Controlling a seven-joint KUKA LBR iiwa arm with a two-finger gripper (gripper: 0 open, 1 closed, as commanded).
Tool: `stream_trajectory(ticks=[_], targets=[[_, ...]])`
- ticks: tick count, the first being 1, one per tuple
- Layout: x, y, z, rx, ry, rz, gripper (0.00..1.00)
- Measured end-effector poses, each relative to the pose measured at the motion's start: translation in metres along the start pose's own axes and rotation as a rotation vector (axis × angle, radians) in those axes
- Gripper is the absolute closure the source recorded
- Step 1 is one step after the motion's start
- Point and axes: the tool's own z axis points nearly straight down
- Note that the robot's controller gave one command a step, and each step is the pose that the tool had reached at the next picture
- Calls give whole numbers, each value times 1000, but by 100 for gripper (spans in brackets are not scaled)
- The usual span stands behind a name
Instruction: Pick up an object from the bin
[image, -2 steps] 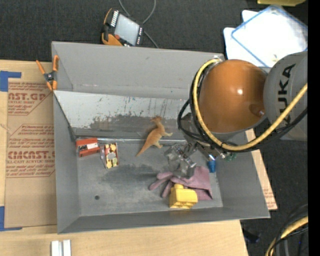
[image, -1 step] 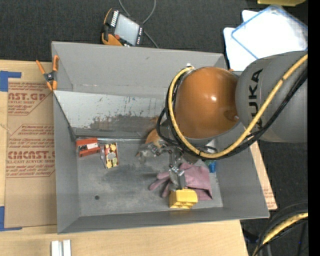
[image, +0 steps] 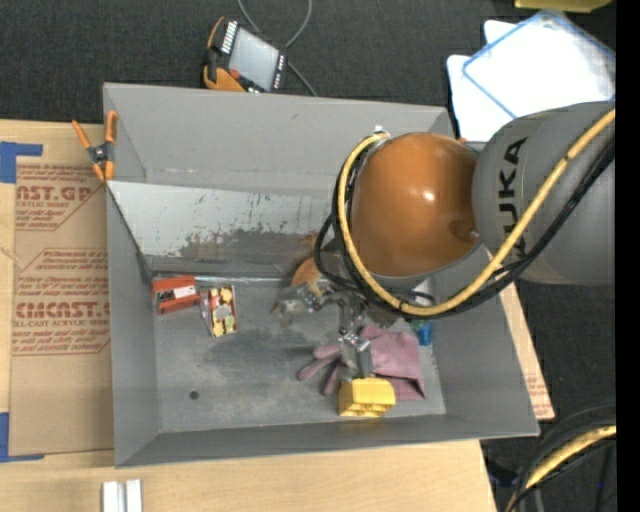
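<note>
One claw down in a grey bin, lower right of view.
Just above mauve cloth, beside yellow block; open or closed, cannot tell. At left, well apart, red box and packet.

In the bin, a box lies just left of a packet; rightward, a block touches a cloth.

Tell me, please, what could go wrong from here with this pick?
The gripper hangs over a purple cloth with a yellow block at its edge: it may drag both, or the limp cloth may slip out. The orange wrist cover hides part of the bin, so a bump there could go unseen.
</note>
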Motion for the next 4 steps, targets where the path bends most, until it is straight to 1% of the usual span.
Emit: stream_trajectory(ticks=[1, 2, 3, 4], targets=[[17, -38, 9, 0, -2, -325, 0], [6, -6, -36, -1, -3, -30, 0], [39, -48, 29, 0, -2, -429, 0], [23, -21, 27, -3, -5, -36, 0]])
